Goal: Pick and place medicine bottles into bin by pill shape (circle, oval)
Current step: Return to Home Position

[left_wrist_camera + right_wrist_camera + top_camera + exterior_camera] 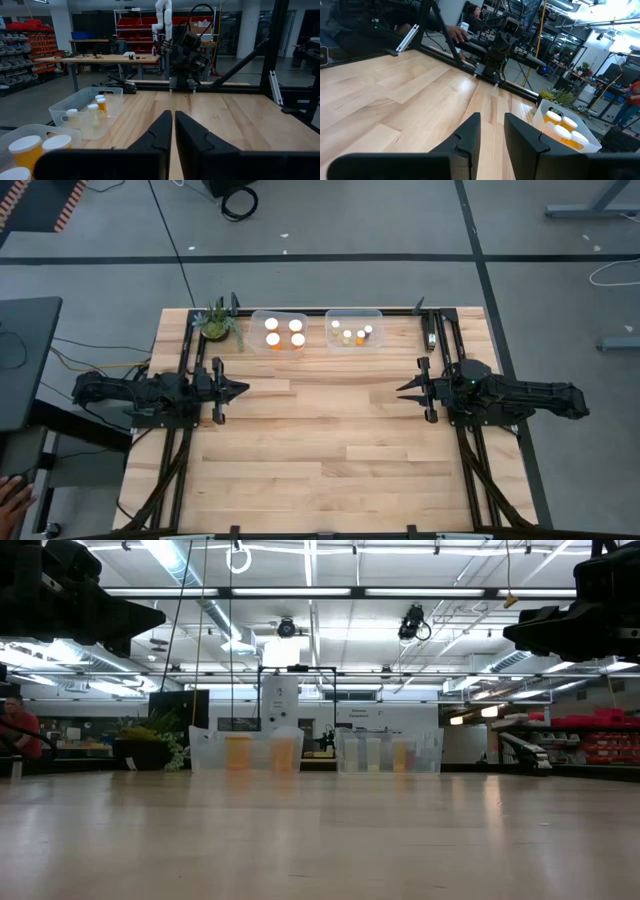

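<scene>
Four larger medicine bottles (284, 332) with white caps and orange bodies stand in the left clear bin (256, 320) at the table's far edge. Several smaller bottles (352, 334) stand in the right clear bin (376, 316). My left gripper (245, 389) is shut and empty above the table's left middle. My right gripper (400, 391) is a little open and empty above the right middle. The two point at each other. The left wrist view shows the fingers (165, 125) nearly touching; the right wrist view shows a gap between the fingertips (472, 122).
A small green potted plant (217, 323) stands left of the bins at the far left corner. Black frame rails (440, 330) run along the table's sides. Bare wood (320, 440) lies between and in front of the arms. A person's hand (12, 495) shows off the table's near left.
</scene>
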Robot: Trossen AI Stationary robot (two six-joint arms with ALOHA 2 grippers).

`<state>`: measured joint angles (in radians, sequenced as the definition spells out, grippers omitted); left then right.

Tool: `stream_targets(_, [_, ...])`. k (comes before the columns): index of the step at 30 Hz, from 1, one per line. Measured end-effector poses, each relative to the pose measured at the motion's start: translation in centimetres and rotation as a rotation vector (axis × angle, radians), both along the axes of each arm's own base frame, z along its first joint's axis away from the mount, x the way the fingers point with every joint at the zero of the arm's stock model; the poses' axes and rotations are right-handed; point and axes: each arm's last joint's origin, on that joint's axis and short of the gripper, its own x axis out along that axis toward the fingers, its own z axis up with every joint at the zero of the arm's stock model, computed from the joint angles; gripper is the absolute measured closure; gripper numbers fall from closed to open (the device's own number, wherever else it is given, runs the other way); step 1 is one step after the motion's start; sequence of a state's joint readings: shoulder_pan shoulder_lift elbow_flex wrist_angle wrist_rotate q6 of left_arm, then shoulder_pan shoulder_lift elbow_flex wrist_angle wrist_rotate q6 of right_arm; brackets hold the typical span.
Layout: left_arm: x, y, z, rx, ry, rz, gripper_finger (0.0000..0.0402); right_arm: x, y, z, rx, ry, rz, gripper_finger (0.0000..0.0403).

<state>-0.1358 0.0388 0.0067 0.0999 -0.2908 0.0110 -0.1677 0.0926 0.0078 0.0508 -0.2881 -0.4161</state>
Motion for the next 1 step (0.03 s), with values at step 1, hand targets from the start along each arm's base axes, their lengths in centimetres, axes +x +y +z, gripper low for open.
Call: stream_targets(1, [0.0, 0.0, 0.0, 0.0, 0.0, 0.0, 0.0369, 0.0, 0.0, 0.0, 0.0, 0.0, 0.0, 0.031])
